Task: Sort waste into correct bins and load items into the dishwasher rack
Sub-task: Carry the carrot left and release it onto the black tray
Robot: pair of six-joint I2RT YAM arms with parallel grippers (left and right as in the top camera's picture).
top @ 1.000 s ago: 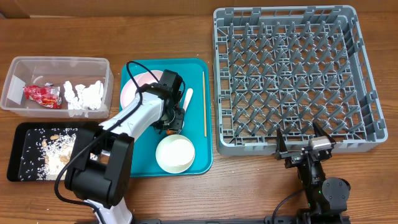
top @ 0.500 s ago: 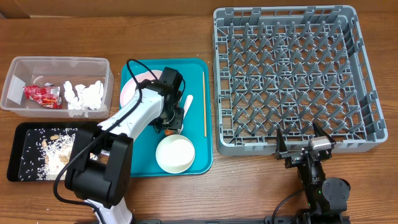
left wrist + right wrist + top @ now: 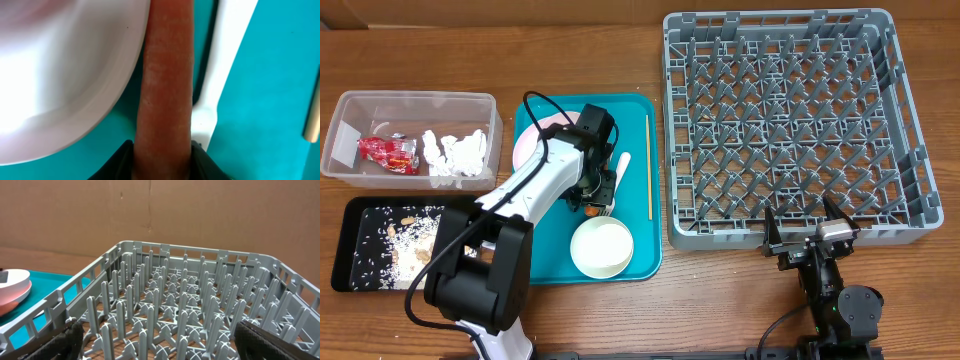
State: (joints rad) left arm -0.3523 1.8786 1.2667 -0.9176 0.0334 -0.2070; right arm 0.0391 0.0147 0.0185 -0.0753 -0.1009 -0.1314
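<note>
- Two grippers show: your left gripper (image 3: 165, 159) pinches the long orange carrot (image 3: 167, 85) at its near end.
- That carrot sits over the teal plastic serving tray (image 3: 550, 265), between the round white plate (image 3: 60, 75) and the white plastic fork (image 3: 222, 60) — whether it touches the tray, you cannot tell.
- Your right gripper (image 3: 805, 228) stands spread wide just before the front wall of the large grey plastic dishwasher rack (image 3: 720, 235).

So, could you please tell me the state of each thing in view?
Carrot, gripped by left fingers.
Right fingers, open, empty.
Dishwasher rack, empty.
Clear tub, holding wrapper and tissue.
Black tray, holding rice scraps.
Bowl, upright, empty.
Plate, on teal tray.
Fork, lying on teal tray.
</note>
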